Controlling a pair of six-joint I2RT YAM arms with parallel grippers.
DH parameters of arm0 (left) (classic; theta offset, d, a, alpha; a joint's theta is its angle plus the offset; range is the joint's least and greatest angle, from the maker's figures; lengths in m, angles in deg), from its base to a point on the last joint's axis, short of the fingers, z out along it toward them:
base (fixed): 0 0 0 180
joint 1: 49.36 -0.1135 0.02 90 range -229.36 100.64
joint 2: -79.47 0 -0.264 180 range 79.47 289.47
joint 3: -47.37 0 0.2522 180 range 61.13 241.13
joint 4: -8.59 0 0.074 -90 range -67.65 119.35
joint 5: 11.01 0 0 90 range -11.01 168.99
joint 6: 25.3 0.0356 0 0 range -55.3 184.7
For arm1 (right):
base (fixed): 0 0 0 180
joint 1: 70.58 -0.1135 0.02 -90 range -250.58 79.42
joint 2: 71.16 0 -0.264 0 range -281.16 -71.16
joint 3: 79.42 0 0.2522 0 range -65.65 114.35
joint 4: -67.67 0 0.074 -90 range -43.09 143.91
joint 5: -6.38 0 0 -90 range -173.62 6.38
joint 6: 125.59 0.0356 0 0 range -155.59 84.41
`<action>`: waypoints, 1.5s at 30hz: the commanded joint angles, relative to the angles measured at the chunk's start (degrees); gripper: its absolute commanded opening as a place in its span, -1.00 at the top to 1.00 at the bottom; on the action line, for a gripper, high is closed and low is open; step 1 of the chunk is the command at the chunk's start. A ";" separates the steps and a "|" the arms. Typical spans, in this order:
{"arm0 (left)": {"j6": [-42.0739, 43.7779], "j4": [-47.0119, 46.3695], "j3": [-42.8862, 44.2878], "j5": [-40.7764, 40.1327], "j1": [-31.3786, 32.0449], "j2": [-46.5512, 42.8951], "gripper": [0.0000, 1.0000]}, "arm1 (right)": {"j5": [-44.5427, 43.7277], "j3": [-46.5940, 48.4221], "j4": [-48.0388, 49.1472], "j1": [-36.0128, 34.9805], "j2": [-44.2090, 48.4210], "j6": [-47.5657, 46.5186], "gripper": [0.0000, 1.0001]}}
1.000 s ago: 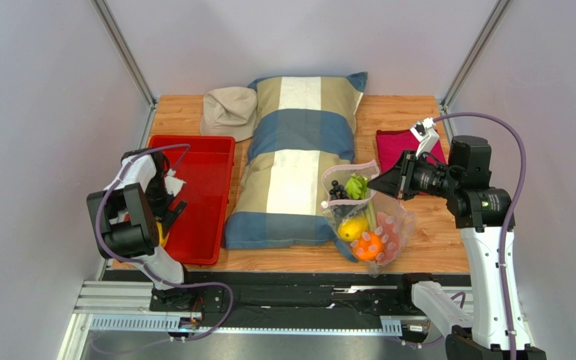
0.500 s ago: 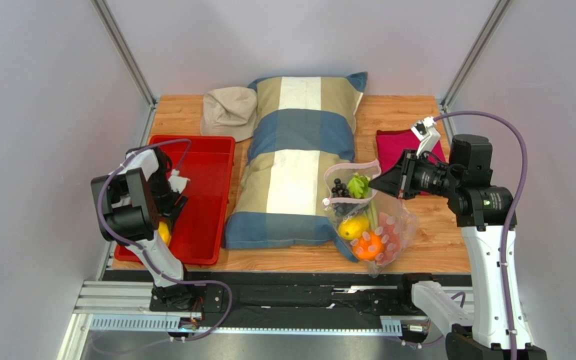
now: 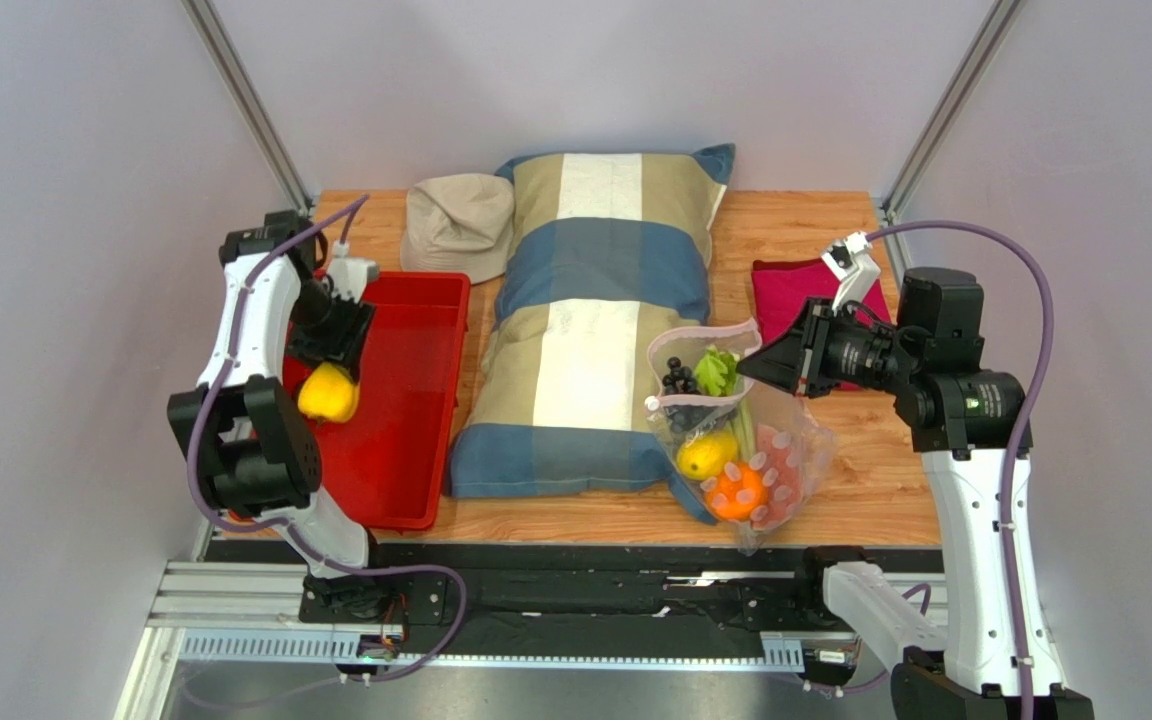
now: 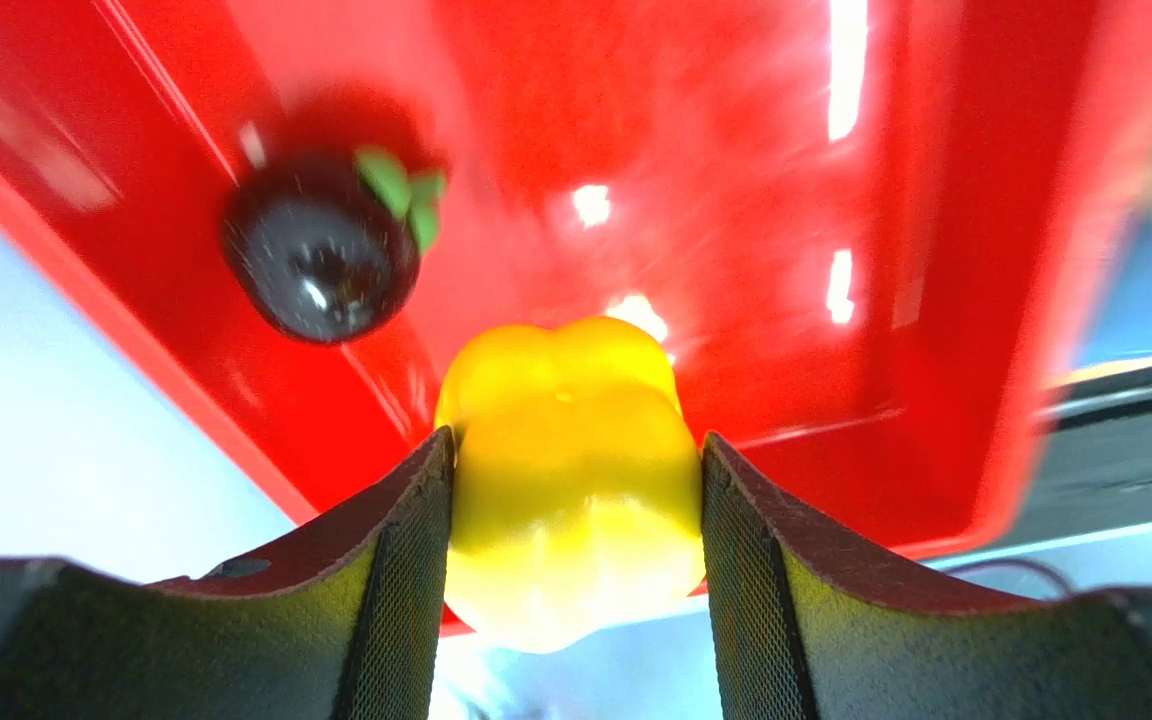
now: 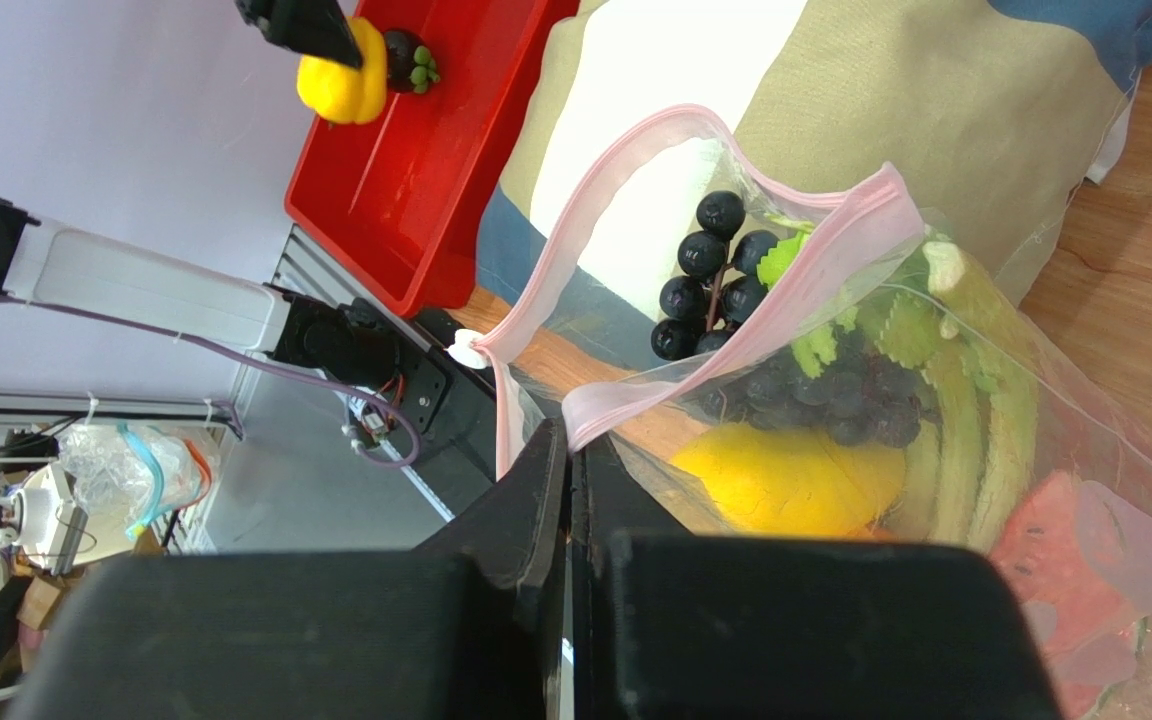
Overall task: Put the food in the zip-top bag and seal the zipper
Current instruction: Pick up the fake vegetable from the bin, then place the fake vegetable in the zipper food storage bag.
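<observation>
My left gripper (image 3: 330, 384) is shut on a yellow pepper (image 4: 575, 465) and holds it above the red tray (image 3: 409, 420). A dark round fruit with green leaves (image 4: 319, 252) lies in the tray below. My right gripper (image 3: 755, 365) is shut on the pink zipper strip (image 5: 717, 263) of the clear zip-top bag (image 3: 785, 465) and holds its mouth open and raised. Inside the bag are dark grapes (image 3: 677, 384), green celery (image 3: 713, 371), a lemon (image 3: 707, 455), an orange (image 3: 736, 489) and a reddish slice (image 5: 1056, 548). The bag lies against the pillow's near right corner.
A striped pillow (image 3: 597, 300) fills the table's middle. A beige hat (image 3: 459, 222) lies at the back left of it. A magenta cloth (image 3: 796, 288) lies behind my right gripper. The tray stands along the left edge, next to the wall.
My left gripper has risen from the near end of the tray with the yellow pepper and swung farther back. The right gripper and the bag have stayed in place.
</observation>
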 commanded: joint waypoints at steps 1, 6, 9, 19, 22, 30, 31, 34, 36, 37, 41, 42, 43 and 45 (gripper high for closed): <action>-3.59 4.61 9.87 10.71 4.05 -5.65 0.22 | 0.41 1.17 3.43 0.27 -0.01 0.73 1.00; -11.32 0.22 24.00 20.48 10.62 -7.77 0.24 | -0.47 0.21 3.70 0.27 -0.18 1.52 1.00; -17.20 -3.38 33.22 23.56 17.21 -5.66 0.26 | -0.82 -0.06 3.87 0.18 -0.80 2.14 1.00; -41.36 -31.48 40.05 35.70 37.36 -1.09 0.30 | -1.70 0.12 5.01 0.18 -1.41 3.81 1.00; -51.47 -44.23 35.21 38.33 42.45 -0.21 0.35 | -2.57 1.00 4.75 0.26 -1.15 4.07 1.00; -70.38 -62.27 25.20 38.70 49.49 4.71 0.34 | -1.44 0.21 7.03 0.27 -0.62 8.38 1.00; -71.96 -62.97 23.79 38.34 50.11 4.71 0.35 | -1.35 0.12 7.38 0.27 -0.19 9.25 1.00; -73.55 -66.22 17.64 34.92 51.86 3.58 0.35 | -1.26 -0.67 8.88 0.27 0.34 11.53 1.00; -74.26 -66.85 14.21 33.17 52.74 3.31 0.35 | -1.52 -1.02 9.93 0.27 0.78 12.59 1.00; -74.00 -66.67 13.42 32.37 53.71 3.13 0.34 | -1.70 -1.46 10.28 0.27 0.79 13.64 1.00; -75.31 -66.85 11.83 28.15 55.90 4.00 0.34 | -0.65 -2.43 13.44 0.35 1.05 16.81 1.00; -76.18 -67.20 11.83 28.06 56.35 4.53 0.34 | -0.38 -2.69 14.06 0.27 1.14 17.43 1.00; -77.85 -67.20 11.91 28.14 56.87 5.67 0.34 | -0.47 -2.78 14.50 0.27 1.05 17.96 1.00; -78.56 -67.02 11.91 27.97 58.54 6.21 0.31 | -0.47 -2.87 15.73 0.27 1.05 19.36 1.00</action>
